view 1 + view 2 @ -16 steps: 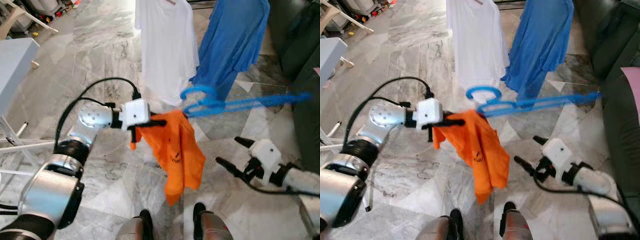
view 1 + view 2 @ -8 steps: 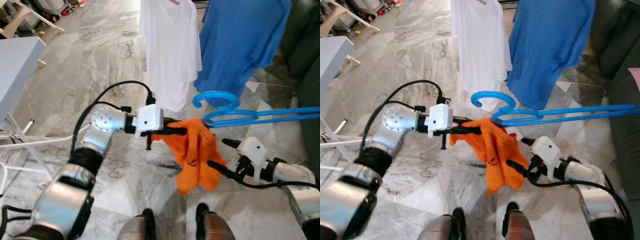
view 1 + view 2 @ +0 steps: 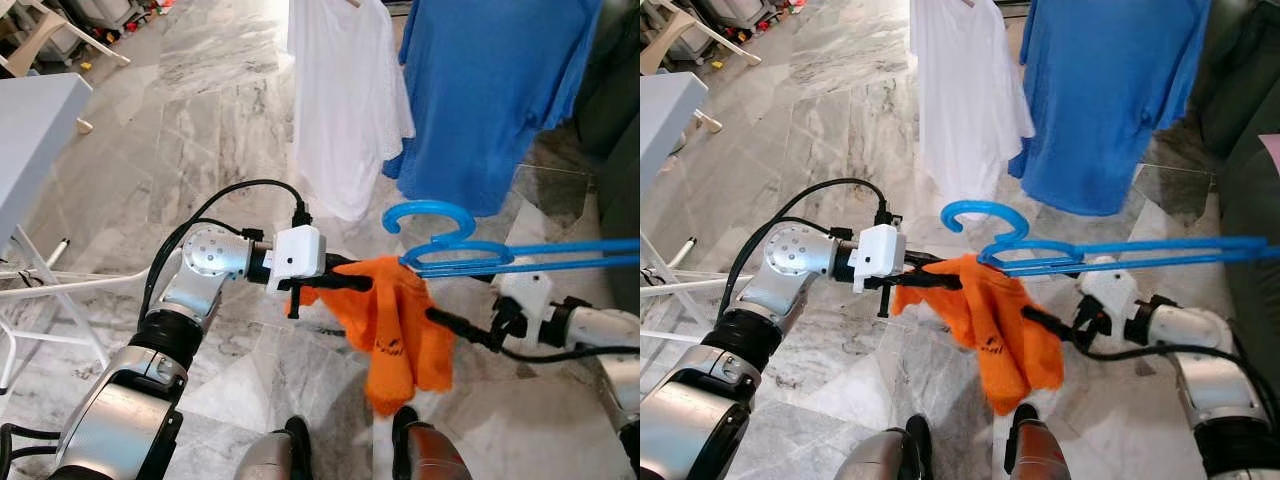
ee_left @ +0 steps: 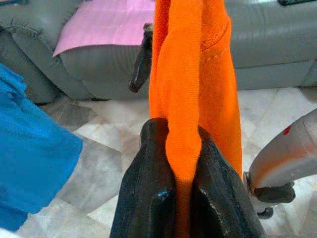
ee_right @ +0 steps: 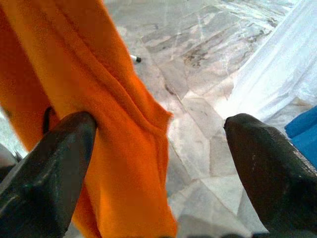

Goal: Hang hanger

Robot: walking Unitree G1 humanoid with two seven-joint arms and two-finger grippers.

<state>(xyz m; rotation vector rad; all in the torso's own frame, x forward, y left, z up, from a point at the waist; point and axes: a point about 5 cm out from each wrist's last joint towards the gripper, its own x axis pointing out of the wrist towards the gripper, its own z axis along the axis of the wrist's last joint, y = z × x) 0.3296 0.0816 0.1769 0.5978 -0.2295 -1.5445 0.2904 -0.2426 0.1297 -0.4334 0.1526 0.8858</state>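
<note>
An orange garment (image 3: 395, 320) hangs from my left gripper (image 3: 345, 283), which is shut on a bunched fold of it (image 4: 183, 99). A blue plastic hanger (image 3: 500, 255) lies nearly level just above the garment, with its hook (image 3: 430, 215) towards the hanging shirts. Its far end runs out of view to the right, so I cannot tell what holds it. My right gripper (image 5: 158, 168) is open and low on the right. One of its fingers (image 3: 460, 328) touches the garment's edge, and the orange cloth lies against one finger (image 5: 54, 163).
A white shirt (image 3: 345, 100) and a blue shirt (image 3: 490, 90) hang straight ahead. A grey sofa (image 3: 1250, 190) with a pink cloth (image 4: 104, 25) stands on the right. On the left are a grey table (image 3: 30, 120) and white rack bars (image 3: 50, 285). The floor is marble.
My right gripper has come in from the right until its finger meets the orange garment. The left gripper still holds the garment. The camera has shifted.
</note>
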